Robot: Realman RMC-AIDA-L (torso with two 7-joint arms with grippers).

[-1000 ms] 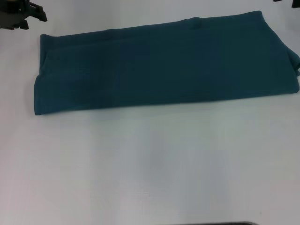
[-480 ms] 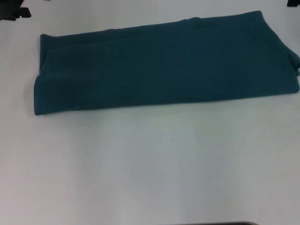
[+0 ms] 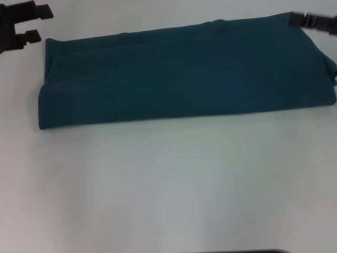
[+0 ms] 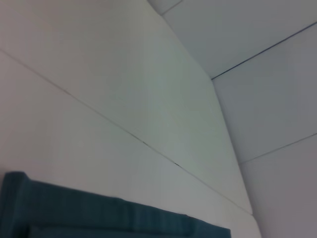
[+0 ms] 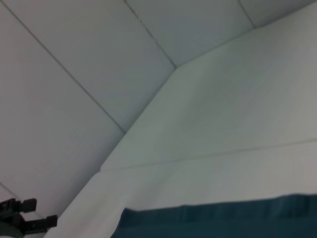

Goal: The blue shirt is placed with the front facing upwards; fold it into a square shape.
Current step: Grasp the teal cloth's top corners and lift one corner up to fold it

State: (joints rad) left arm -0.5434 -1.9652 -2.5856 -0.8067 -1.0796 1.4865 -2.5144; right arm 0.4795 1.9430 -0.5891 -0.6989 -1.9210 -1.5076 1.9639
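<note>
Blue shirt [image 3: 184, 74] lies banded across your worktop [image 3: 168, 184], left gripper [image 3: 37, 23] spread at ten o'clock, right gripper [image 3: 310, 21], spread unreadable, at two, seemingly flanking for another fold.

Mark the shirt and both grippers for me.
shirt [image 3: 184, 79], head view, middle of the folded cloth.
left gripper [image 3: 38, 24], head view, gap between its open fingertips.
right gripper [image 3: 299, 19], head view, its fingertip end.
</note>
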